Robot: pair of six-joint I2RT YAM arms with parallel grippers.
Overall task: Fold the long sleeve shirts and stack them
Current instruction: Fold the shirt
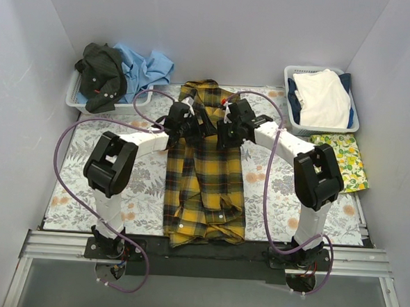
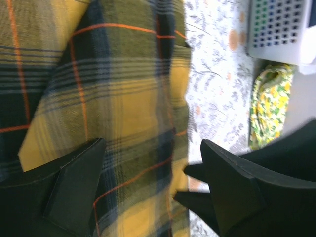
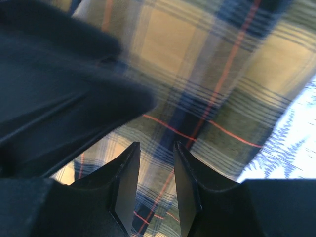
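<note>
The yellow-and-black plaid shirt (image 1: pixel 206 188) lies folded into a long narrow strip down the middle of the fern-print table cover (image 1: pixel 144 184). My left gripper (image 1: pixel 192 128) hovers over its upper part, jaws wide open and empty, with plaid cloth (image 2: pixel 123 89) below it (image 2: pixel 153 143). My right gripper (image 1: pixel 224 130) sits close beside it over the same part of the shirt (image 3: pixel 207 74). Its jaws (image 3: pixel 156 145) stand a narrow gap apart with nothing pinched. Other shirts, dark (image 1: pixel 102 74) and light blue (image 1: pixel 147 66), lie heaped in the left basket.
A grey basket (image 1: pixel 79 103) stands back left. A second basket (image 1: pixel 291 79) back right holds white cloth (image 1: pixel 323 98) and shows in the left wrist view (image 2: pixel 281 29). A lemon-print cloth (image 1: pixel 344 162) lies at the right edge. The two grippers nearly touch.
</note>
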